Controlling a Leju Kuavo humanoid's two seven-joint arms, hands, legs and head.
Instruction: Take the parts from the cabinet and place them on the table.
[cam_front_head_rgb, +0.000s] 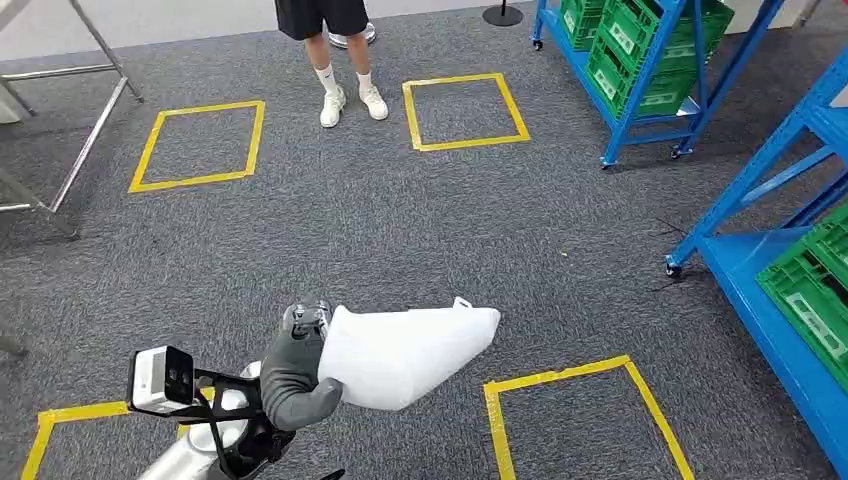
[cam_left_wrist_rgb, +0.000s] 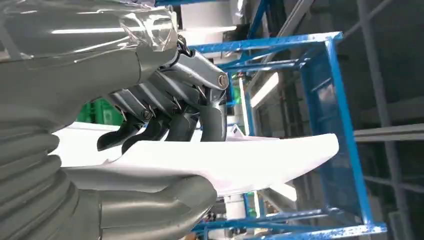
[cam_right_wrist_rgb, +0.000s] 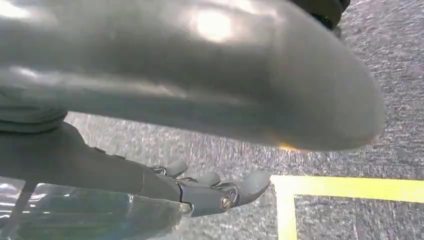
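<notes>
My left hand (cam_front_head_rgb: 295, 375) grips a white, wedge-shaped plastic part (cam_front_head_rgb: 410, 355) low in the head view, above the grey carpet. The part sticks out to the right of the hand, its narrow end pointing away. In the left wrist view the dark fingers (cam_left_wrist_rgb: 170, 120) lie over the white part (cam_left_wrist_rgb: 260, 160) and the thumb presses it from the other side. My right hand (cam_right_wrist_rgb: 210, 192) hangs over the carpet with its fingers loosely extended and nothing in them.
Blue shelf racks with green crates stand at the right (cam_front_head_rgb: 800, 290) and back right (cam_front_head_rgb: 640, 50). A person (cam_front_head_rgb: 345, 60) stands at the back. Yellow tape squares (cam_front_head_rgb: 465, 112) mark the carpet. A metal table frame (cam_front_head_rgb: 70, 120) is at the far left.
</notes>
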